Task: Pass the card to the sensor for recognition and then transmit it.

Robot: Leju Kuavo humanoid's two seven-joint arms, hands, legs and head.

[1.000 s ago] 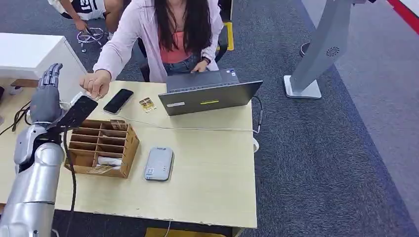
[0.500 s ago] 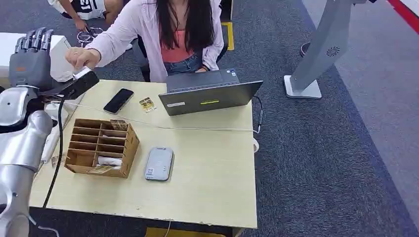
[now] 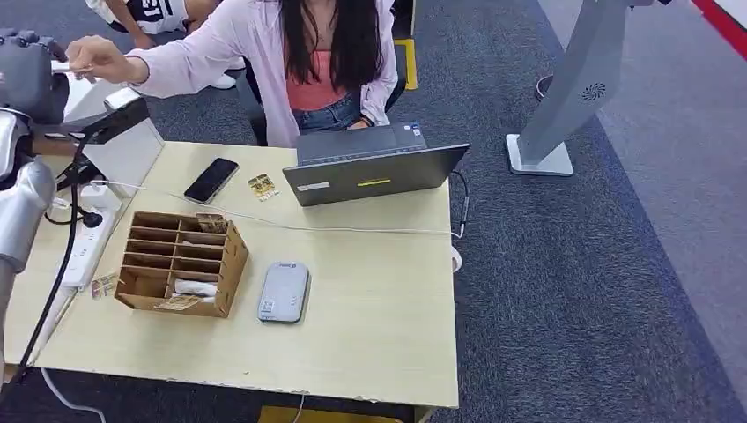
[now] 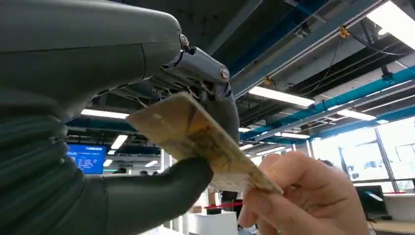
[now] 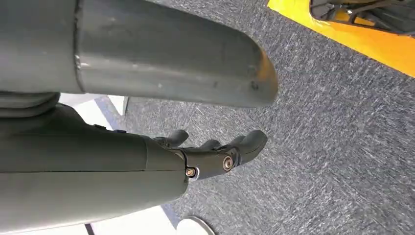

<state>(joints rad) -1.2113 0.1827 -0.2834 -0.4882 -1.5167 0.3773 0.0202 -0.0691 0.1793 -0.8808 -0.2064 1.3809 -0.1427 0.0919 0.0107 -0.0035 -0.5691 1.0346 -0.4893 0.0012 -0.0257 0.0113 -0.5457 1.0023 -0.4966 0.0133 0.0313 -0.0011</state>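
Observation:
My left hand [image 3: 31, 75] is raised high at the far left, off the table's back corner. In the left wrist view this hand [image 4: 98, 73] pinches a yellowish card [image 4: 205, 139] between thumb and fingers. A person's hand [image 4: 303, 196] grips the card's other end, and in the head view that hand [image 3: 88, 57] reaches out to mine. The grey card sensor [image 3: 284, 292] lies flat on the table, right of the wooden organiser. My right hand [image 5: 215, 152] hangs over the carpet with fingers loosely apart and nothing in them.
A wooden organiser [image 3: 181, 260], a black phone [image 3: 211, 180], a small card [image 3: 262, 186] and an open laptop [image 3: 374, 167] sit on the table [image 3: 370, 335]. A power strip [image 3: 84, 242] lies at its left edge. A person in pink sits behind the laptop.
My left arm has risen and swung left, away from the table. The person's hand has followed it up and stays at the card.

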